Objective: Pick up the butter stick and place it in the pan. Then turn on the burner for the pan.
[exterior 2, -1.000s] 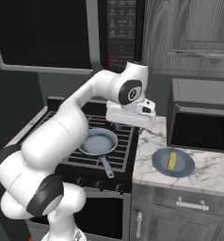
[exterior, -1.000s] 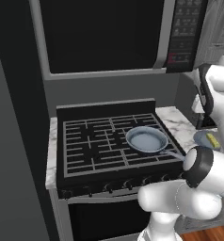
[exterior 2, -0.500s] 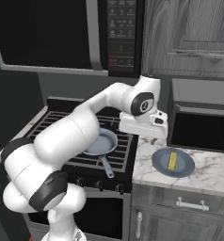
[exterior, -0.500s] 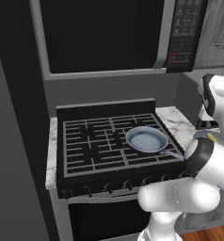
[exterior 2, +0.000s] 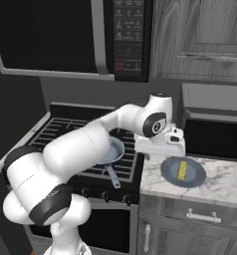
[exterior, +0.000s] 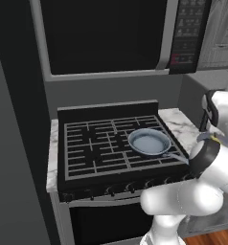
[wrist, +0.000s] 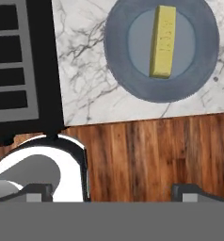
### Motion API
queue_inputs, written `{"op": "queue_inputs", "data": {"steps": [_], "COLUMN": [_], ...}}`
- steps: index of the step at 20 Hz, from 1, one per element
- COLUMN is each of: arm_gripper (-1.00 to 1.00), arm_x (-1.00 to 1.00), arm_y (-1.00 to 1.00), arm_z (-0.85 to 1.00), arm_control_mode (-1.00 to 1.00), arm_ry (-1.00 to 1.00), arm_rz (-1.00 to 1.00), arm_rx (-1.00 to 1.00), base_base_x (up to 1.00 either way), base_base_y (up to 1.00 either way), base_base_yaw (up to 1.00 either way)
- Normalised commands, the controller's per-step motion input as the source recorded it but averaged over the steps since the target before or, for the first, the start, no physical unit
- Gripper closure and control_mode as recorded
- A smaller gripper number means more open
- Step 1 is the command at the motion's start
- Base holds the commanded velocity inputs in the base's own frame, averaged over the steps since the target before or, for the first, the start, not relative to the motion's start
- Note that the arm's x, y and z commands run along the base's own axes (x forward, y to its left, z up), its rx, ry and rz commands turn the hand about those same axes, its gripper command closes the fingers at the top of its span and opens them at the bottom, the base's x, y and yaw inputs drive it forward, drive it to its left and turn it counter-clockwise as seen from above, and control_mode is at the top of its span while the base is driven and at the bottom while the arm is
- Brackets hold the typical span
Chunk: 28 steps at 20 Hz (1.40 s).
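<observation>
The yellow butter stick (exterior 2: 181,170) lies on a round grey-blue plate (exterior 2: 168,174) on the marble counter right of the stove; in the hand view the butter stick (wrist: 162,41) sits at the top, on the plate (wrist: 118,56). My gripper (exterior 2: 163,152) hovers above the counter's left end, just left of the plate. In the hand view the gripper (wrist: 115,192) is open, its fingertips (wrist: 36,190) wide apart with nothing between them. The pan (exterior: 149,142) rests on the stove's right front burner, its handle pointing to the front right. The pan (exterior 2: 114,149) is partly hidden by my arm.
The black stove (exterior: 94,158) has a row of knobs (exterior: 111,189) along its front. A microwave (exterior: 111,33) hangs above it. A dark countertop oven (exterior 2: 215,132) stands behind the plate. Wooden floor (wrist: 147,155) shows past the counter edge.
My arm has swung right, from over the stove's right edge to over the counter beside the plate. The gripper stayed open. Pan and butter stick have not moved.
</observation>
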Motion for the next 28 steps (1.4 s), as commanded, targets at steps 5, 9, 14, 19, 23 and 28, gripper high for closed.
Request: {"op": "queue_inputs", "data": {"steps": [5,9,14,19,23,28], "arm_gripper": [-1.00,-1.00,-1.00,-1.00,-1.00,-1.00], "arm_x": [0.05,0.24,0.25,0.29,0.25,0.23], "arm_y": [-0.34,-0.34,-0.28,-0.15,-0.12,-0.21], "arm_z": [-0.32,-0.30,-0.23,-0.08,-0.06,-0.15], "arm_control_mode": [-1.00,-1.00,-1.00,-1.00,-1.00,-1.00], "arm_ry": [-0.04,0.00,0.00,0.00,0.00,0.00], "arm_rz": [0.00,0.00,0.00,0.00,0.00,0.00], "arm_rx": [-0.02,0.00,0.00,0.01,0.03,0.07], "base_base_x": [0.00,0.00,0.00,0.00,0.00,0.00], "base_base_y": [0.00,0.00,0.00,0.00,0.00,0.00], "base_base_yaw": [0.00,0.00,0.00,0.00,0.00,0.00]}}
